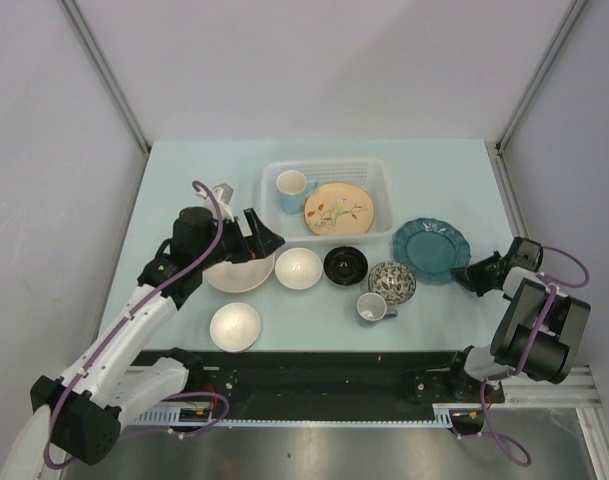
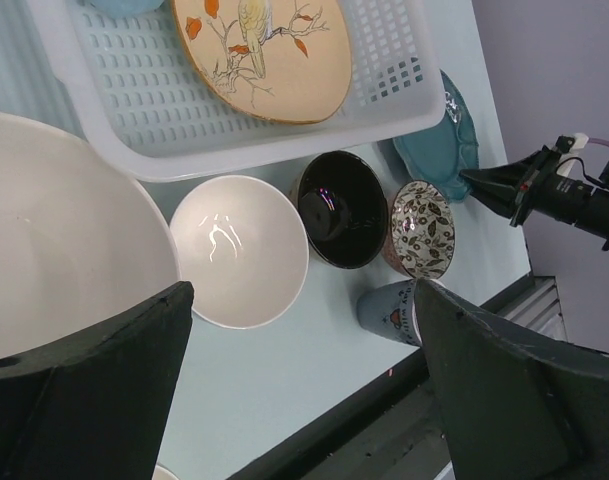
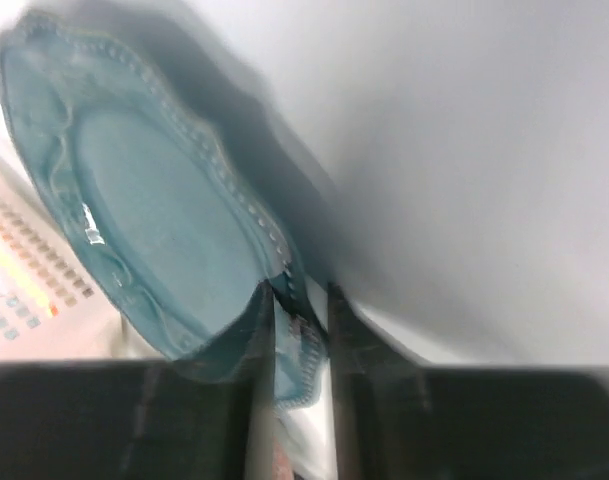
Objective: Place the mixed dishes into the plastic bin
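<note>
The plastic bin (image 1: 379,180) holds a light blue mug (image 1: 291,187) and the tan floral plate (image 1: 338,208). My left gripper (image 1: 259,240) is open and empty, hovering over the large white bowl (image 1: 234,275). In the left wrist view (image 2: 304,300) it sits above a medium white bowl (image 2: 239,250), the black bowl (image 2: 339,210), the speckled bowl (image 2: 422,228) and a mug (image 2: 384,310). My right gripper (image 1: 467,272) is shut on the near rim of the teal scalloped plate (image 1: 431,248). The right wrist view (image 3: 302,310) shows the plate (image 3: 144,210) with its rim between the fingers.
A small white bowl (image 1: 235,326) sits near the front edge at the left. The black rail (image 1: 324,375) runs along the near edge. Grey walls close in the table at the back and both sides.
</note>
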